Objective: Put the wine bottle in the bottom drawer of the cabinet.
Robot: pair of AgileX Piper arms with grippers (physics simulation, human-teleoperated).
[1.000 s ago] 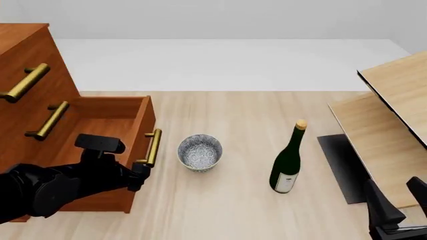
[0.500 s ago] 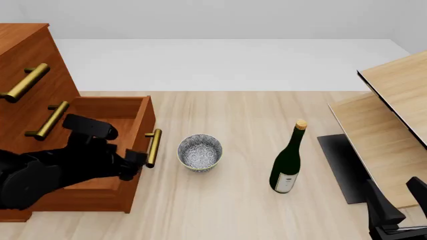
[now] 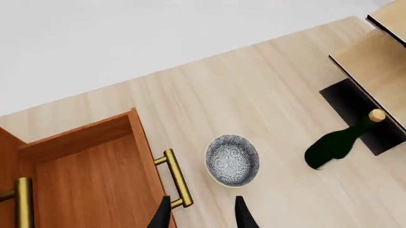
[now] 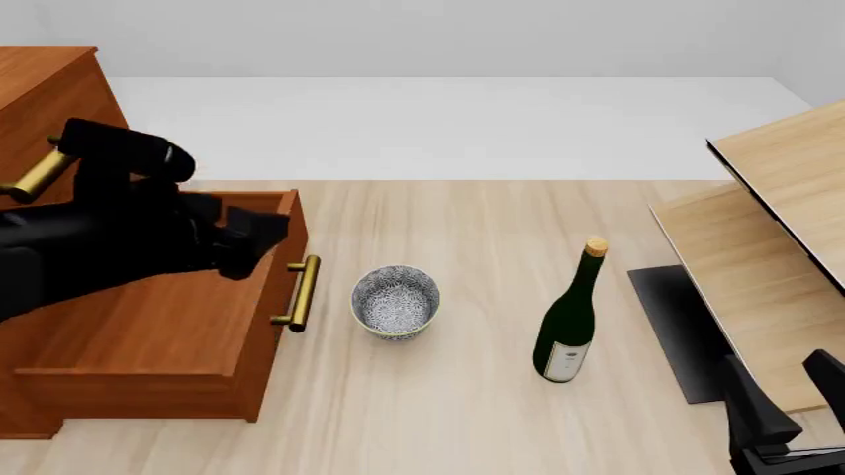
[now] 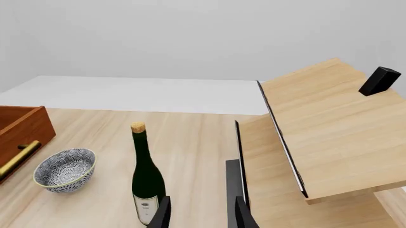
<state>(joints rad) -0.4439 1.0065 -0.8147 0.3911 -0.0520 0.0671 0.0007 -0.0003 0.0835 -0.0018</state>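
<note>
The wine bottle (image 4: 571, 319) stands upright on the table right of centre, dark green with a tan cork; it also shows in both wrist views (image 5: 146, 179) (image 3: 336, 141). The bottom drawer (image 4: 145, 332) of the reddish-brown cabinet (image 4: 40, 79) is pulled out, and its brass handle (image 4: 301, 293) is free. My left gripper (image 4: 259, 236) hovers open above the drawer's front right corner, its fingers (image 3: 244, 217) apart and holding nothing. My right gripper (image 4: 790, 398) is open low at the near right, a good way from the bottle, its fingers (image 5: 238, 214) empty.
A speckled grey bowl (image 4: 395, 300) sits between the drawer handle and the bottle. Pale light-wood furniture (image 4: 779, 228) slants along the right side, with a dark mat (image 4: 674, 332) at its foot. Upper drawers with brass handles (image 4: 99, 237) lie behind my left arm.
My left arm has risen and pulled back from the drawer handle to above the drawer's front corner. The drawer stays open. Bottle, bowl and right arm have not moved.
</note>
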